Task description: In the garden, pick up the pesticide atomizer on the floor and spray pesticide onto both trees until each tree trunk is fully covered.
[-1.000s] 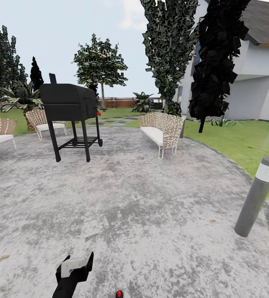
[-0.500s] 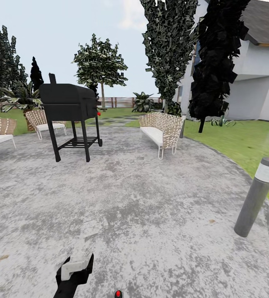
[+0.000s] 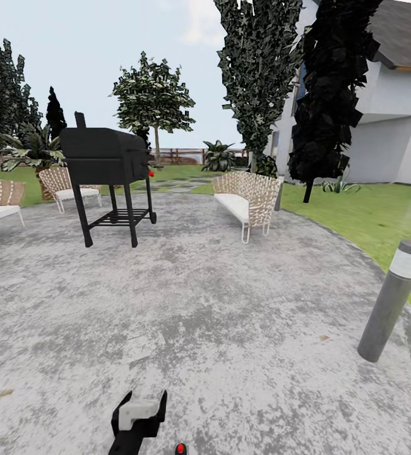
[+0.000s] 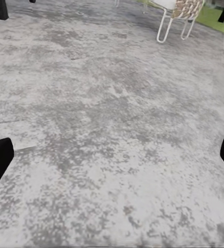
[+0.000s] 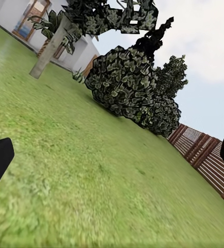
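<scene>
A grey mottled stone patio (image 3: 230,316) spreads ahead. Low at its near edge, the left gripper (image 4: 112,155) hangs over bare paving, its jaws spread wide and empty. Just beside it, at the near edge, a tiny red dot (image 3: 180,448) shows; I cannot tell whether this is the pesticide atomizer. The right gripper (image 5: 112,157), jaws wide and empty, faces green lawn (image 5: 81,175), a slatted fence (image 5: 205,155) and a pale tree trunk (image 5: 49,51). A black barbecue (image 3: 107,161) and wicker bench (image 3: 246,199) stand toward the far edge; a grey bollard (image 3: 391,300) marks the right edge.

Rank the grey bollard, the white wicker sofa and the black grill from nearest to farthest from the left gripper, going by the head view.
From the left gripper, low on the paving:
1. Grey bollard, to its right at the lawn's edge.
2. Black grill, ahead and to the left.
3. White wicker sofa, ahead and to the right; close to the grill's range, so ranks 2 and 3 are uncertain.
</scene>
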Controlling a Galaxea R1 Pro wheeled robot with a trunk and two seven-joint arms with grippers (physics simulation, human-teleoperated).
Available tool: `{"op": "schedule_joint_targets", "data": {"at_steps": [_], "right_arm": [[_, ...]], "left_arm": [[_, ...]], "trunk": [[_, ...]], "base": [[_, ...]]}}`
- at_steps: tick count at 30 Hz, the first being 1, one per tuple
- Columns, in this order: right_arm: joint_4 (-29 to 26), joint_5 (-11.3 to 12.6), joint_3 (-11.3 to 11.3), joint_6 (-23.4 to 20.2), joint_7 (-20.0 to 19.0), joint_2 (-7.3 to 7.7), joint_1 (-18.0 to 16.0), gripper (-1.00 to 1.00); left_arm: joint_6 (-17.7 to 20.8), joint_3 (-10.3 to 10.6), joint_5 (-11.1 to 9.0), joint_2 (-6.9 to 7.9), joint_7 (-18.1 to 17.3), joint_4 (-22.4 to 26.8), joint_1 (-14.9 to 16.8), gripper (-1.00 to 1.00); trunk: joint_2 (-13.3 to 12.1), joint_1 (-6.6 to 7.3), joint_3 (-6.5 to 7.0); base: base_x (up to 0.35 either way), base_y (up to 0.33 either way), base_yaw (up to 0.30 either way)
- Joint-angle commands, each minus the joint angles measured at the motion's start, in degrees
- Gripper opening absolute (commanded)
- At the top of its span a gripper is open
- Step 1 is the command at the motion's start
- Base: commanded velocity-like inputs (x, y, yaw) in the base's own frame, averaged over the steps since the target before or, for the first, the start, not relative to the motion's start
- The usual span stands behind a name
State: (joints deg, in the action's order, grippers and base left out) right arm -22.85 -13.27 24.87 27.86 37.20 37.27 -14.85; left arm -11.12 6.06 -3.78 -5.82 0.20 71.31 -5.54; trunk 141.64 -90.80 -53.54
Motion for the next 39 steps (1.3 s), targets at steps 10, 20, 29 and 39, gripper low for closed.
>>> {"op": "schedule_joint_targets", "data": {"at_steps": [10, 20, 29, 39], "right_arm": [[0.0, 0.1, 0.1, -0.1, 0.0, 0.08, 0.0, 1.00], [0.0, 0.1, 0.1, -0.1, 0.0, 0.09, 0.0, 1.00], [0.1, 0.2, 0.2, -0.1, 0.0, 0.15, 0.0, 1.00], [0.1, 0.2, 0.2, -0.1, 0.0, 0.15, 0.0, 1.00]], "left_arm": [[0.0, 2.0, 3.9, -2.69, 0.2, -2.1, 0.0, 1.00], [0.0, 1.9, 3.9, -2.79, 0.2, -2.1, 0.0, 1.00], [0.0, 1.9, 3.9, -2.76, 0.2, -2.0, 0.0, 1.00], [0.0, 1.9, 3.8, -2.77, 0.2, -1.8, 0.1, 1.00]], "trunk": [[0.8, -0.44, -0.36], [1.7, -1.08, -2.49], [1.8, -1.32, -4.48], [2.0, -1.57, -6.70]], "base": [[0.000, 0.000, 0.000], [0.000, 0.000, 0.000], [0.000, 0.000, 0.000], [0.000, 0.000, 0.000]]}}
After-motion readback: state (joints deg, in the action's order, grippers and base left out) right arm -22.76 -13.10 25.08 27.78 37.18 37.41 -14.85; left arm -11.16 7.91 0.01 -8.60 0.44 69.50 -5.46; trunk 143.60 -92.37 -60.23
